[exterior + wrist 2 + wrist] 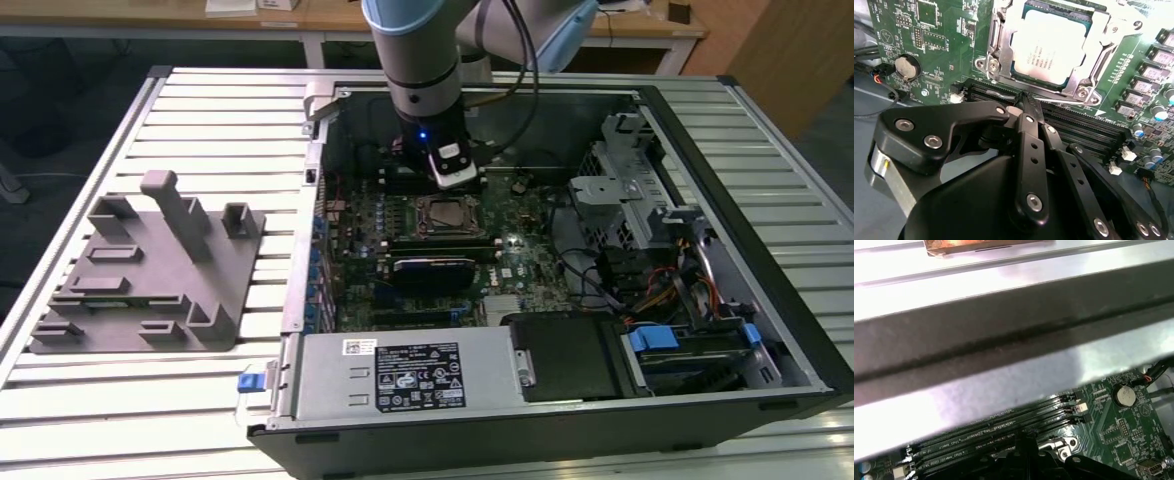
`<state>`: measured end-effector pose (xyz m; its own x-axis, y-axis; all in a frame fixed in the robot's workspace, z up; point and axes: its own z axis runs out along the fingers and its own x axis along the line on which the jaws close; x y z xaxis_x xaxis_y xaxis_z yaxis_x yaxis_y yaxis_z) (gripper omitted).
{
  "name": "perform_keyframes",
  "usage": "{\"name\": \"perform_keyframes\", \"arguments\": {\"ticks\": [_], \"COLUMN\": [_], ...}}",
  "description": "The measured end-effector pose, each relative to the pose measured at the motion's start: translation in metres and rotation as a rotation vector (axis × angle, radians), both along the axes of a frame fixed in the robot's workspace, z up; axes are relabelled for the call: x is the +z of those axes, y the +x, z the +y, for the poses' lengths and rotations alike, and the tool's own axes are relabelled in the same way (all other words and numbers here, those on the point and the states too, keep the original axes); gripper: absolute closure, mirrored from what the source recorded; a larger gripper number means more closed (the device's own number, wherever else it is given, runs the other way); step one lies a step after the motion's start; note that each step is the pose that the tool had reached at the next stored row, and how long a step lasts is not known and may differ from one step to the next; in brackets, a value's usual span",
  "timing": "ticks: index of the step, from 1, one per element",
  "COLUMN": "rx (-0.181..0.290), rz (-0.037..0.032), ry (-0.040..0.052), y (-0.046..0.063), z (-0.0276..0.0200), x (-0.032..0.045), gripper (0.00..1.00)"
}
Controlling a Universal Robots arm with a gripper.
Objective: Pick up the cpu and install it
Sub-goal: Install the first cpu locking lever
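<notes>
Silvery cpu (1050, 46): position? — K.

Seated flat in its socket on the green motherboard (939, 35), top face showing, metal frame (1102, 31) round its rim. In the exterior view it lies mid-board inside the open computer case (734, 205). — M.

Gripper? — K.

Second wrist view: gripper (1026, 100) clenched, with black linkage fingers (1029, 150) pressed together and tips meeting. The tips sit just beside the socket's edge, at a thin wire lever (1064, 101) that runs between the socket and the memory slots (1089, 125). Cannot tell whether they touch the lever. They are apart from the cpu itself. — M.

Arm? — K.

Exterior view: arm (420, 70) stands over the far part of the board, its lower end just beyond the socket. — M.

Anything else close by? — K.

First wrist view: coin battery (1124, 396) on the board near the ends of the memory slots, with a bright metal case wall (1004, 340) beyond them. — M.

Outside the case? — K.

Grey fixture (140, 270) with upright posts on the slatted table (120, 410), at the exterior view's left, well apart from the case. The power supply (400, 375) sits along the case's near edge. — M.
</notes>
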<state>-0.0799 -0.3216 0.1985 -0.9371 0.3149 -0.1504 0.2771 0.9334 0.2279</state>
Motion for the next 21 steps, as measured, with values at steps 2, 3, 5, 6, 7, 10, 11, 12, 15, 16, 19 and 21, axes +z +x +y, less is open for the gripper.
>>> {"name": "perform_keyframes", "arguments": {"ticks": [2, 3, 5, 6, 7, 10, 11, 12, 15, 16, 19, 21], "rx": [0.0, -0.001, -0.001, -0.001, -0.001, -0.001, -0.001, -0.001, 0.005, 0.008, 0.02, 0.032], "rz": [0.0001, 0.0001, 0.0001, 0.0, 0.0001, 0.0, -0.0001, -0.0001, -0.0001, 0.0001, -0.0001, -0.0001], "ry": [-0.0001, -0.0002, -0.0013, -0.0023, -0.0032, -0.0032, -0.0031, -0.0032, -0.0072, -0.0099, -0.0155, -0.0156], "y": [0.0, 0.0, 0.0001, 0.0003, 0.0004, 0.0005, 0.0006, 0.0006, 0.0006, 0.0007, 0.0007, 0.0007], "z": [0.0002, 0.0003, 0.0003, 0.0003, 0.0003, 0.0003, 0.0004, 0.0004, 0.0005, 0.0005, 0.0004, 0.0005], "x": [-0.0003, -0.0005, -0.0009, -0.0011, -0.0012, -0.0013, -0.0013, -0.0013, -0.0017, -0.0018, -0.0023, -0.0025], "gripper": [0.89, 0.89, 0.89, 0.89, 0.89, 0.89, 0.89, 0.89, 0.89, 0.89, 0.89, 0.89]}}
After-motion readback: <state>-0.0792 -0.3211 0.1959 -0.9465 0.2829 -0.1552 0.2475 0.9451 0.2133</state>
